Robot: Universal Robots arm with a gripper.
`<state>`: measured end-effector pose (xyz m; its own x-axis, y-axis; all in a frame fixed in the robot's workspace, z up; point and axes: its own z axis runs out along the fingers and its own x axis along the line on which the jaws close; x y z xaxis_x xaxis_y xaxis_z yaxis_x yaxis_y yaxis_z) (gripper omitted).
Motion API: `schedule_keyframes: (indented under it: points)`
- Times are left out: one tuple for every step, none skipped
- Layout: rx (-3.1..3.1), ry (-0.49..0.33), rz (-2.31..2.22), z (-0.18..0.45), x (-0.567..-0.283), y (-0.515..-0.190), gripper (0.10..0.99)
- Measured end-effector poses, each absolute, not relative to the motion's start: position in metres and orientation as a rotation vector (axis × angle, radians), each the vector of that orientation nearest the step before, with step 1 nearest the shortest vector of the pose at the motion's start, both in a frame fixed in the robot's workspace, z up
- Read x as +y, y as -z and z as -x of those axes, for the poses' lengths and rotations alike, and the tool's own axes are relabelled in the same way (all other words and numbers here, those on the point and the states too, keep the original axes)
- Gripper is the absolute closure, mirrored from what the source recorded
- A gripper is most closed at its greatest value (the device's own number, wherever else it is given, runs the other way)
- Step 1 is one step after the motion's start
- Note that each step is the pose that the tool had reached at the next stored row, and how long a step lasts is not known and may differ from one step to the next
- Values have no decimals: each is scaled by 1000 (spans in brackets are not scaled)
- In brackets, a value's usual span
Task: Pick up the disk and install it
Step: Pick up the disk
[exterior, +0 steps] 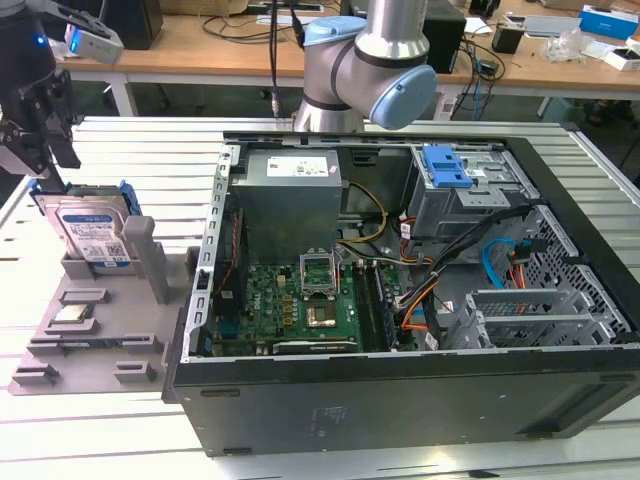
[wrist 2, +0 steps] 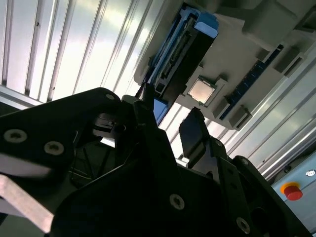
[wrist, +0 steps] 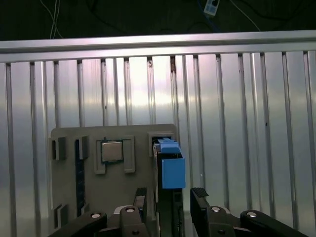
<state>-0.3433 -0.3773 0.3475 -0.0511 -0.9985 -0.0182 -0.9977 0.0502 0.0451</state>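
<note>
A slatted aluminium table (exterior: 120, 150) carries a grey plastic fixture tray (exterior: 100, 340). On the exterior view's right of that tray, just beside it, lies a large black computer tower case (exterior: 400, 400), open on its side. The disk (exterior: 90, 230), a flat silver-metal hard drive with a blue-and-white label and blue side rails, stands on edge in a slot of the tray. The black two-fingered gripper (wrist: 169, 191) hangs just above the tray over the disk's upper edge. Its fingers (wrist: 197, 195) are spread wide and grasp nothing, and in the first wrist view the blue rail lines up with the gap between them. A small square silver processor chip (exterior: 70, 313) lies flat in a recess of the tray, near the disk's slot.
</note>
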Motion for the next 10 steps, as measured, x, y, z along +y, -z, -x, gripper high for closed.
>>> schedule_keyframes:
  points:
    - [-2263, 71, -2151, 343, -377, -346, 604]
    - [-2263, 71, -2151, 343, -377, -343, 604]
    - [-2263, 71, -2152, 343, -377, -340, 604]
    - [-2263, 71, -2151, 343, -377, -337, 604]
    - [-2263, 71, -2152, 343, -375, -335, 604]
    - [-2264, 71, -2152, 343, -374, -334, 604]
    - [-2263, 71, -2152, 343, -374, -333, 604]
    - [-2263, 71, -2151, 343, -372, -331, 604]
    - [-2263, 71, -2152, 343, -371, -328, 604]
    - [-2263, 71, -2152, 343, -371, -326, 604]
